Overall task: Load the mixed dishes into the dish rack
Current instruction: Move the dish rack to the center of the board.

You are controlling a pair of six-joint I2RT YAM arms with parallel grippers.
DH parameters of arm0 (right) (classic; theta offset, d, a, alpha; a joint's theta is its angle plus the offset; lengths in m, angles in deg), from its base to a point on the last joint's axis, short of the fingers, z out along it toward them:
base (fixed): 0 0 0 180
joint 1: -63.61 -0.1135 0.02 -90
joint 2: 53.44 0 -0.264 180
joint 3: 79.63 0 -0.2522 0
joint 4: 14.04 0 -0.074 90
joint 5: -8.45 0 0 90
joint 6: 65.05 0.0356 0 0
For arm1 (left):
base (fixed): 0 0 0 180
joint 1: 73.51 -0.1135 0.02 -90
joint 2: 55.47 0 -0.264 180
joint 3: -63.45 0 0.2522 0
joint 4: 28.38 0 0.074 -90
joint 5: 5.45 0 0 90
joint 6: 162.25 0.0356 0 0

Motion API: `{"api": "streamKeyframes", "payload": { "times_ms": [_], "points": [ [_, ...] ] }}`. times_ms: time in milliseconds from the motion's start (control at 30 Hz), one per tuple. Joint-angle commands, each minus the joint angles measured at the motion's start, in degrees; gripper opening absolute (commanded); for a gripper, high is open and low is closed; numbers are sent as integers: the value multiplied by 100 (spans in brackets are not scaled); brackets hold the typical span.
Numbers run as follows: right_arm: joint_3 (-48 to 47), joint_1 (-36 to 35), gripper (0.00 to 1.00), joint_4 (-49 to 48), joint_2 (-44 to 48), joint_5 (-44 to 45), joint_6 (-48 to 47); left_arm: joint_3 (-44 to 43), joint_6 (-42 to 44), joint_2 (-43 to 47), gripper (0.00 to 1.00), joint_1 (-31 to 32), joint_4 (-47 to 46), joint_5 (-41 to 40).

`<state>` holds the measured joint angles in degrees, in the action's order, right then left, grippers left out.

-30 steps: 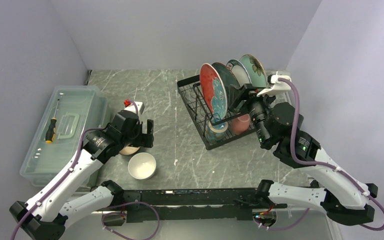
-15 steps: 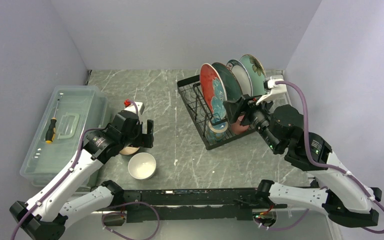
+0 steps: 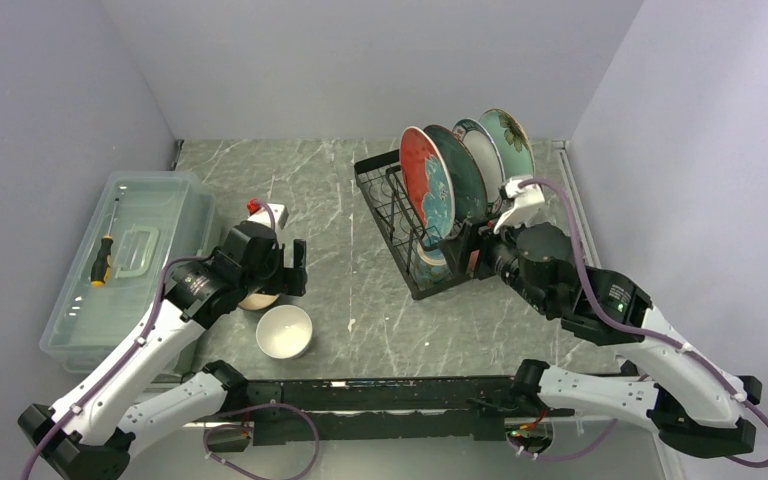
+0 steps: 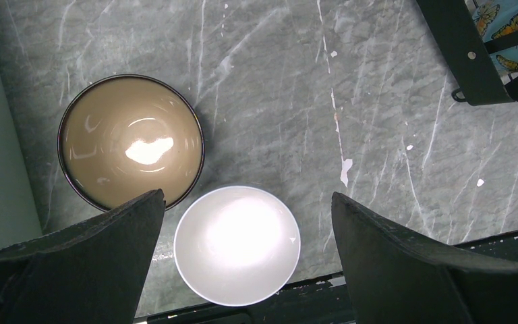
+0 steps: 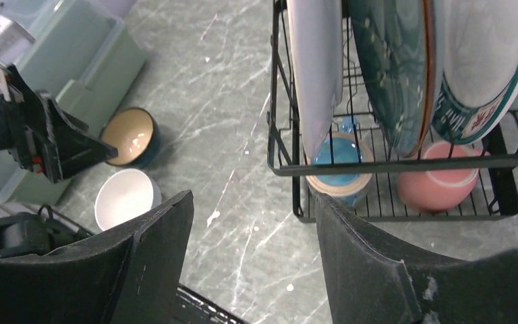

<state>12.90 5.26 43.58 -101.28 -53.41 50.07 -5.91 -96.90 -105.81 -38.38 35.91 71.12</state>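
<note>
When lowering the spread, empty left gripper [image 4: 246,199] onto the brown bowl [image 4: 131,142], avoid clipping the white bowl [image 4: 237,244] just beside it; keep the spread, empty right gripper [image 5: 254,197] well apart.

Bright even overhead light, soft shadows. Glare spots inside glossy brown round bowl [image 4: 131,142] and white round bowl [image 4: 237,244], lower left. Black jaws slightly soft.
</note>
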Motion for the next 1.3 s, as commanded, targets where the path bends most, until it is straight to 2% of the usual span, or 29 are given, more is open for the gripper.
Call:
{"api": "streamKeyframes", "payload": {
  "times_ms": [0,367,567,867,1100,1200,1267],
  "points": [
    [242,-28,69,141,116,-213,308,11,29,119,99,11,-91,-32],
    [1366,-30,70,-63,455,-532,931,11,45,160,99,11,-104,34],
    [2398,-28,70,-860,723,-945,1053,22,56,197,99,11,-133,89],
    [3564,-94,67,-2218,860,-1009,1200,23,78,205,99,11,-132,145],
    [3722,-768,65,-3043,445,-41,1040,31,82,243,99,11,-140,186],
    [3659,-1260,65,-3342,31,758,849,31,91,260,99,11,-141,212],
    [3579,-1604,64,-3437,-233,1599,795,30,91,282,99,11,-143,216]
  ]
}}
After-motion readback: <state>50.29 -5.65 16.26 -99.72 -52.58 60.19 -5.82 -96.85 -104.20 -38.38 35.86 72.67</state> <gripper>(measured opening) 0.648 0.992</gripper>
